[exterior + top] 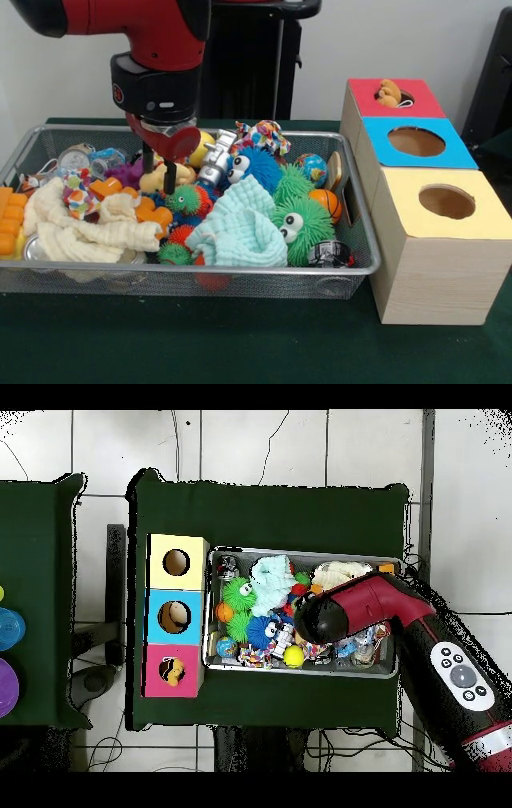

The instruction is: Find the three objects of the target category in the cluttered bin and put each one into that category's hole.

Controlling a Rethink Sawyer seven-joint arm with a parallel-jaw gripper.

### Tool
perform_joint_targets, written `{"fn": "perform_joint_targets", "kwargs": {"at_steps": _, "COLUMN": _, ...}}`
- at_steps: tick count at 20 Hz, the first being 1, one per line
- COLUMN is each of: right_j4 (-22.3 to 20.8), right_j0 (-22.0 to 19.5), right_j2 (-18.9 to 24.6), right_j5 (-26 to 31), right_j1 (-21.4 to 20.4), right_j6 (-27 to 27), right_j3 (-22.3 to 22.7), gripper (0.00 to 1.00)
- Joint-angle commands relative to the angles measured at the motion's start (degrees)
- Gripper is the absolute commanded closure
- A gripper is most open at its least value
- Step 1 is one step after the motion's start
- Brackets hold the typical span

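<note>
The wire mesh bin (362,264) is full of toys; it also shows in the overhead view (300,671). My gripper (159,180) hangs over the bin's back left part. Its dark fingers (170,178) stand apart, open, down in the clutter on either side of a pale yellow lumpy figure (181,174). An orange-brown lumpy figure (390,93) rests in the red-panelled hole (424,104) on the wooden box; it also shows in the overhead view (174,674). In the overhead view the arm (365,606) hides the gripper.
Green fuzzy balls (308,226), a blue fuzzy ball (258,166), a pale blue cloth (240,232), a cream cloth (96,234), orange blocks (10,220) and a silver toy robot (216,157) crowd the bin. Blue-panelled (416,142) and yellow-panelled (446,202) holes are in a row with the red one.
</note>
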Motion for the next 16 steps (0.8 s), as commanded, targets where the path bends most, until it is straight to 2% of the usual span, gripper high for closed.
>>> {"fn": "perform_joint_targets", "kwargs": {"at_steps": 1, "right_j4": -2.6, "right_j0": 1.1, "right_j2": -5.5, "right_j5": 1.9, "right_j1": -0.2, "right_j6": -5.8, "right_j3": -1.3, "gripper": 0.00}}
{"fn": "perform_joint_targets", "kwargs": {"at_steps": 11, "right_j4": -2.0, "right_j0": 2.1, "right_j2": -7.3, "right_j5": 0.6, "right_j1": 0.2, "right_j6": -3.9, "right_j3": -1.4, "gripper": 0.00}}
{"fn": "perform_joint_targets", "kwargs": {"at_steps": 16, "right_j4": -0.2, "right_j0": 2.4, "right_j2": -8.1, "right_j5": -1.7, "right_j1": 2.1, "right_j6": 1.5, "right_j3": -0.9, "gripper": 0.00}}
